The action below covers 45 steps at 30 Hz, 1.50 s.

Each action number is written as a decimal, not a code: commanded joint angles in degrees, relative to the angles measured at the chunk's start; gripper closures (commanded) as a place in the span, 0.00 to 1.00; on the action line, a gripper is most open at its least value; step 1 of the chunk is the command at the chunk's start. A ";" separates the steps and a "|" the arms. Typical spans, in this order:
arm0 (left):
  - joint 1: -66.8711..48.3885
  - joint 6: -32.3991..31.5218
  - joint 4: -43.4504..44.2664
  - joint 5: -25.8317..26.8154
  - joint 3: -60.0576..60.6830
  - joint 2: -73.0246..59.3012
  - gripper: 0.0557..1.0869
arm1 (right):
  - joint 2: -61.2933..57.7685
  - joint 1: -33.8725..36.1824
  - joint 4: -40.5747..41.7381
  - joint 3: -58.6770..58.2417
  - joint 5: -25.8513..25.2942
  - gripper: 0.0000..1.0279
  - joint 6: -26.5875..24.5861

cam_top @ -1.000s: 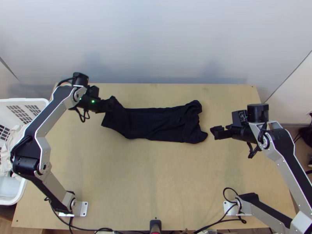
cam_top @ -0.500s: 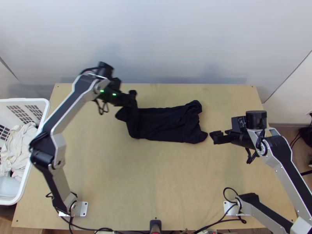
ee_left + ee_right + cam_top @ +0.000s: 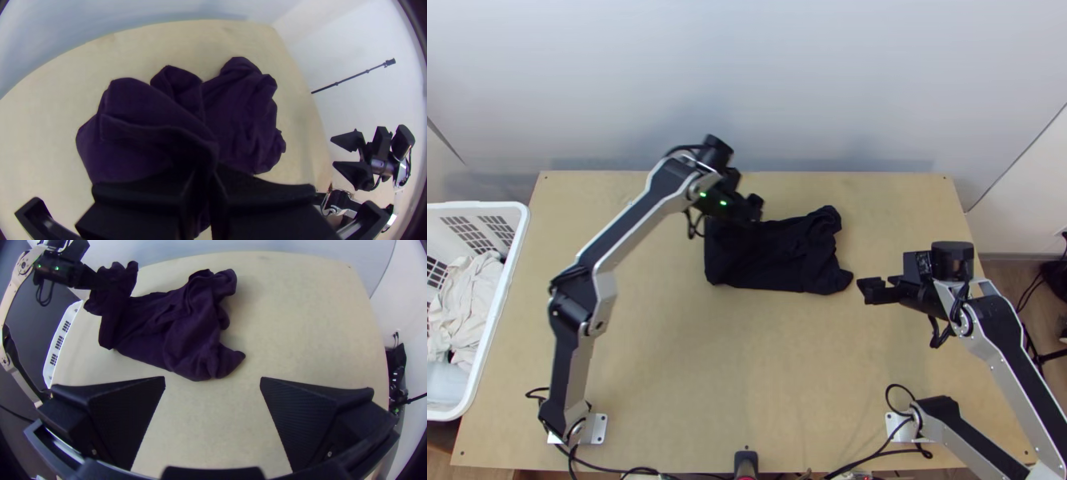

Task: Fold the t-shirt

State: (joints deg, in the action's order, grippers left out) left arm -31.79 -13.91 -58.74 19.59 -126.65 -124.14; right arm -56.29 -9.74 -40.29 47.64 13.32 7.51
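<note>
Top view: the black left hand (image 3: 755, 211) grips one lifted end of the dark fabric t-shirt (image 3: 783, 260), toward the light wooden tabletop's (image 3: 747, 360) far edge; the black, open right hand (image 3: 869, 289) anchors nothing, so pulling could bunch the layers.

Silver-grey links (image 3: 605, 298), black joints (image 3: 573, 310), green lights (image 3: 723, 202), looped cables (image 3: 938, 342)
</note>
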 commanded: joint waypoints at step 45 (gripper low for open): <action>-1.96 -2.96 12.42 0.53 -2.99 -1.46 0.04 | -1.54 0.68 13.84 -12.74 1.80 0.04 10.25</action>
State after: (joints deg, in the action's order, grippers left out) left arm -39.35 -19.75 -39.55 19.90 -132.35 -129.27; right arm -53.06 -9.67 -31.68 35.79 13.74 15.51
